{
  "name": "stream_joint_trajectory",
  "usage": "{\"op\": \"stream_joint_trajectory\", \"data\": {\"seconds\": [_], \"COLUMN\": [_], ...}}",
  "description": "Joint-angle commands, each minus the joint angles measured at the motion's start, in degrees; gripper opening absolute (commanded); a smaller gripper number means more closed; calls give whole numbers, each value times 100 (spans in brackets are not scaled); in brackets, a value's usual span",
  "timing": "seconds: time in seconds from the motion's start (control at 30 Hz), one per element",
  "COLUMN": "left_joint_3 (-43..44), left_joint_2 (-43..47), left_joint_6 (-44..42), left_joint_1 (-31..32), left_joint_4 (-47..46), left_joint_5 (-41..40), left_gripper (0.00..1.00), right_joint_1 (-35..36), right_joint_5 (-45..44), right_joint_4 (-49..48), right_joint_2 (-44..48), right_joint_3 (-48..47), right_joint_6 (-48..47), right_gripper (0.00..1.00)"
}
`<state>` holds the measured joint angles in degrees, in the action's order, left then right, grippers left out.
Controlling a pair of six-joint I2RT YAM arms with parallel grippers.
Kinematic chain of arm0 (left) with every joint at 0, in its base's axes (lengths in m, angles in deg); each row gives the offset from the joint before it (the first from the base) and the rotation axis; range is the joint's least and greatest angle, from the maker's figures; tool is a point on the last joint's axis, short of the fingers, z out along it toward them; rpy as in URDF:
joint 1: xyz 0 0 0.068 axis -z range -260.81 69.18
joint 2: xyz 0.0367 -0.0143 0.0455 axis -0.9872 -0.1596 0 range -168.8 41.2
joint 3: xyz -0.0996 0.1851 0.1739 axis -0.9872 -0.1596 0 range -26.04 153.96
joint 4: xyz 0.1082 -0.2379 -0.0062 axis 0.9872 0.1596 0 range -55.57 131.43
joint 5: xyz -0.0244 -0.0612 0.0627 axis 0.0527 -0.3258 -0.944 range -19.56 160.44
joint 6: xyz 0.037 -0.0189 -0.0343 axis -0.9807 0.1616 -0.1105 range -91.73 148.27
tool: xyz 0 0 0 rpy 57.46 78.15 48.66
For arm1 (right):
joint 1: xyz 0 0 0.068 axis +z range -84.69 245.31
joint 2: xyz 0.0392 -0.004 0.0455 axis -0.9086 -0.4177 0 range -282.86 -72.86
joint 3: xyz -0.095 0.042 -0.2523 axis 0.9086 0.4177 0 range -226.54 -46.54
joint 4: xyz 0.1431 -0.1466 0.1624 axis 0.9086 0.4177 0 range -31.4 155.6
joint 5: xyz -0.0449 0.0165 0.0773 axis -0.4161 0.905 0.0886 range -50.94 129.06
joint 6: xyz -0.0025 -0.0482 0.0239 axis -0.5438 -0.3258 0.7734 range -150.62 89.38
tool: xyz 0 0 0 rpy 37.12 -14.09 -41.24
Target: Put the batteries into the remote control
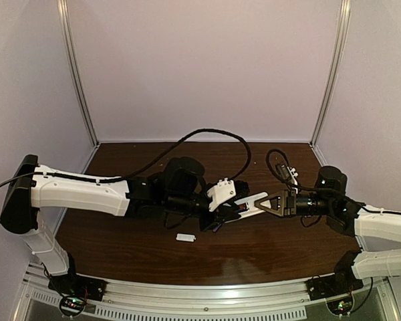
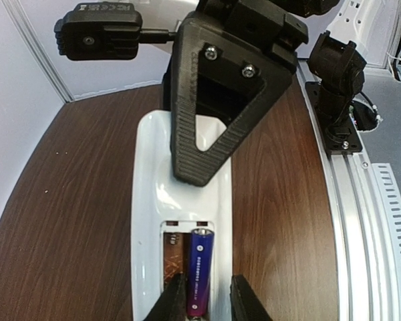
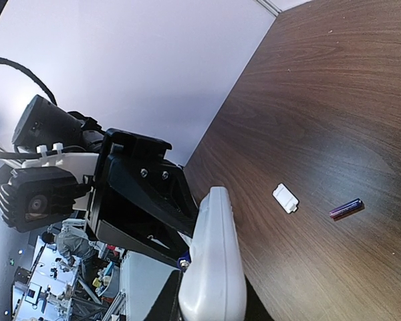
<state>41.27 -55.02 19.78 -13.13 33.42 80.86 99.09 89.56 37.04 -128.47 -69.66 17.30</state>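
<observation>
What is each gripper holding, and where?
Right gripper clamps the remote control at the end opposite its battery bay; left gripper holds nothing, open astride a battery.

Soft, even light fills every view, with pale glare along the dark worktop's (image 1: 267, 249) front edge and slight overall blur overhead.

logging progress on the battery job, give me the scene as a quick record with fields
remote control: back side up, gripped at one end by the right hand
right hand: shut on the remote control
seated battery: lying in one slot of the remote control
empty slot: beside the seated battery, metal contacts showing
left hand: slightly open, fingers either side of the seated battery
loose battery: lying on the table
cover: off, on the table near the loose battery
</observation>
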Motion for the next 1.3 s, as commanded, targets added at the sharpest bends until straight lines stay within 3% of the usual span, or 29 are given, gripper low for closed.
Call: {"op": "stream_joint_trajectory", "data": {"seconds": [0.0, 0.23, 0.53, 0.97, 1.27], "left_joint_3": [107, 172, 160, -69, 19], "left_joint_2": [-96, 25, 156, 306, 159], "left_joint_6": [63, 45, 49, -146, -162], "left_joint_1": [6, 7, 4, 8, 8], "left_joint_4": [426, 259, -205, -780, -651], "left_joint_5": [-101, -121, -237, -90, 164], "left_gripper": [27, 34, 35, 22, 20], "right_joint_1": [32, 37, 41, 101, 111], "right_joint_5": [47, 39, -17, -75, -83], "right_joint_4": [-377, -290, -295, -459, -516], "right_joint_2": [42, -64, -162, -248, -307], "right_joint_3": [-250, -187, -117, -22, -52], "right_joint_6": [-124, -169, -176, -28, 2], "right_gripper": [0, 0, 0, 0, 0]}}
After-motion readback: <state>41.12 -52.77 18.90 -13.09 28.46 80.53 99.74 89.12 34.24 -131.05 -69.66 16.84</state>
